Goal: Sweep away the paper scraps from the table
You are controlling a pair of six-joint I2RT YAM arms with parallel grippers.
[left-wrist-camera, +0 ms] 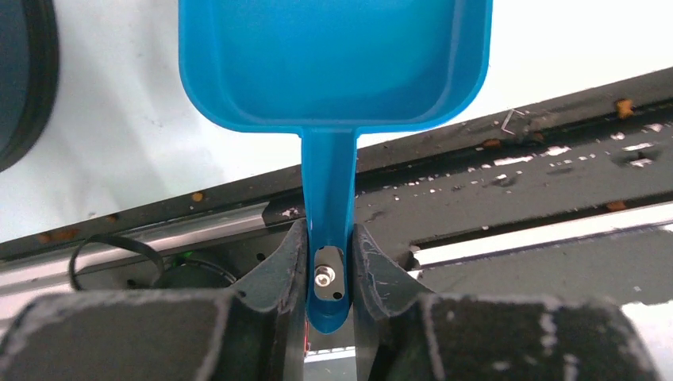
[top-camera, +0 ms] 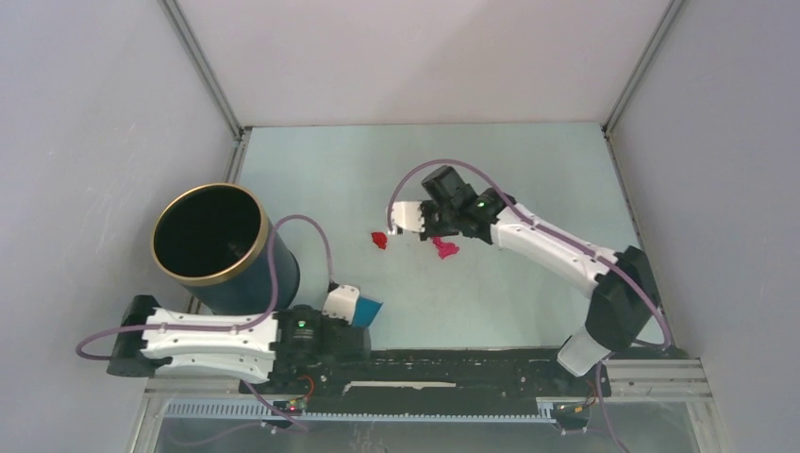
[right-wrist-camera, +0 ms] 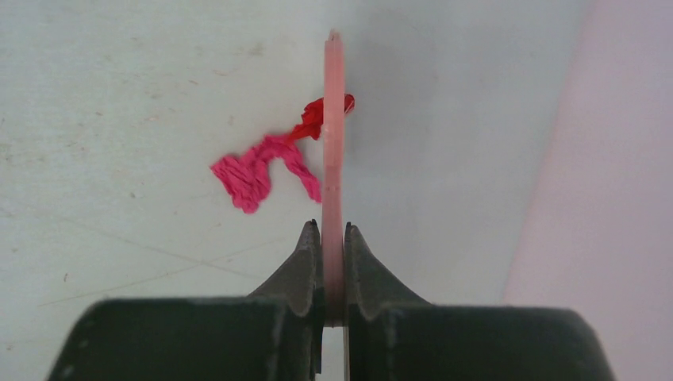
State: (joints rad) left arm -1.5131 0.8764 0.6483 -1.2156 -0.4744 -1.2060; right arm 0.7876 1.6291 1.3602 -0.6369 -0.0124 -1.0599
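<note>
Right hand (right-wrist-camera: 333, 232) clamped on pink brush (right-wrist-camera: 334, 119); left hand (left-wrist-camera: 329, 238) gripped blue dustpan (left-wrist-camera: 333, 55). Paper scraps (right-wrist-camera: 252, 171) lay at brush's nine o'clock; likely hazard: scattering, dustpan well apart.

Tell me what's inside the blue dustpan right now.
Left wrist view shows the dustpan bare blue inside, with nothing lying in its rear part. Its front lip is cut off by the frame, so that end cannot be checked.

A tall dark bin (top-camera: 272, 281) blocks the near-left corner of the tabletop (top-camera: 528, 160), beside the left wall (top-camera: 94, 142). The right arm (top-camera: 552, 243) slants across the middle from the near right. Bare surface lies far of it and between bin and paper scraps (top-camera: 443, 248).
</note>
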